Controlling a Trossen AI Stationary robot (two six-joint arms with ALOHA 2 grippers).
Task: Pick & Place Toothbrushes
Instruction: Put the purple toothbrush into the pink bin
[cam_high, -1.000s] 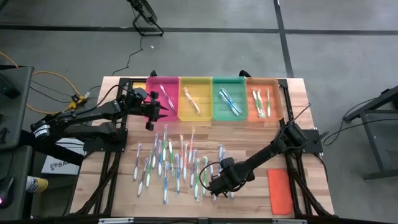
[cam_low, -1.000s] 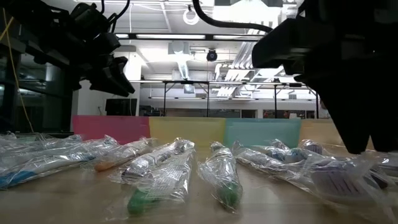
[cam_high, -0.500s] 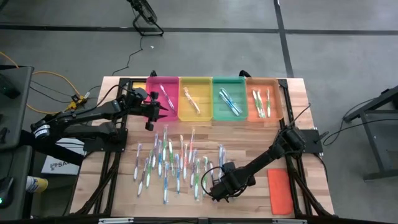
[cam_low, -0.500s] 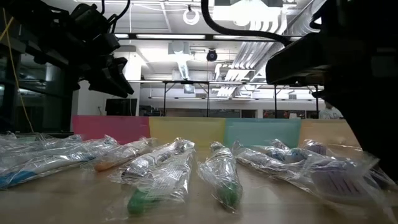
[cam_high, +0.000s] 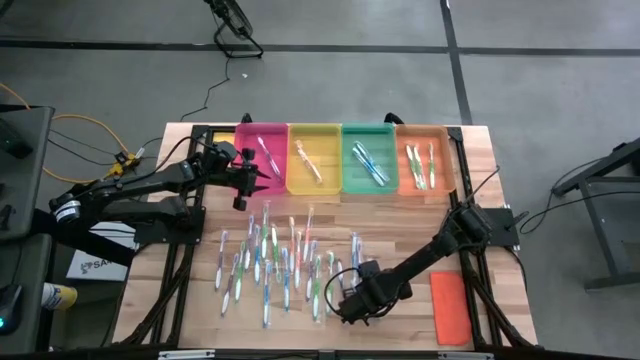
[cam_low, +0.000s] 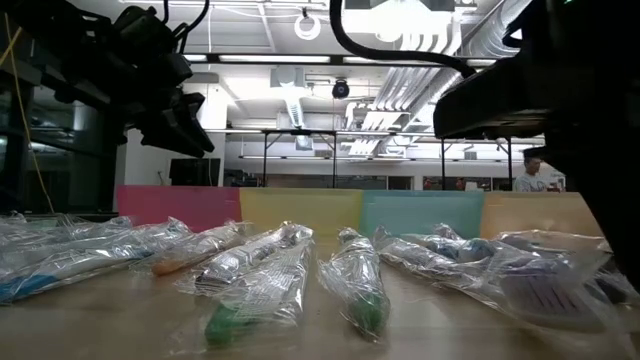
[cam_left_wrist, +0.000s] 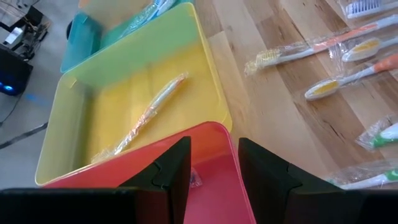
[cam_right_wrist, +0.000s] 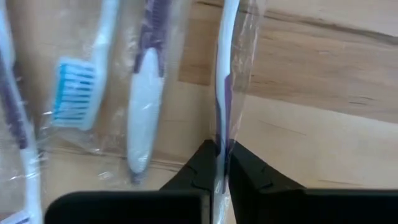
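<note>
A wooden table (cam_high: 400, 215) seen from above, with a scatter of wrapped toothbrushes (cam_high: 275, 262) across its near middle and four trays along the far edge: pink (cam_high: 262, 157), yellow (cam_high: 314, 157), green (cam_high: 368, 157), orange (cam_high: 424, 157). The right gripper (cam_high: 345, 305) is down at the pile's right end, clenched on one purple-and-white brush (cam_right_wrist: 222, 81). In the right wrist view the two fingers pinch that brush's handle between them, and its long axis runs straight ahead from the jaws, lying flat on the wood in its clear wrapper. Two more brushes lie just beside it, roughly parallel, one with blue bristles (cam_right_wrist: 73, 93). The trays are well apart from this grip, across the table toward the far edge, so the carry would run away from the pile and up to that row. The left gripper (cam_high: 243, 183) hangs over the pink tray's near edge, jaws parted and holding nothing; the yellow tray shows one brush inside (cam_left_wrist: 149, 115). An orange lid (cam_high: 450, 305) lies flat near the right arm
</note>
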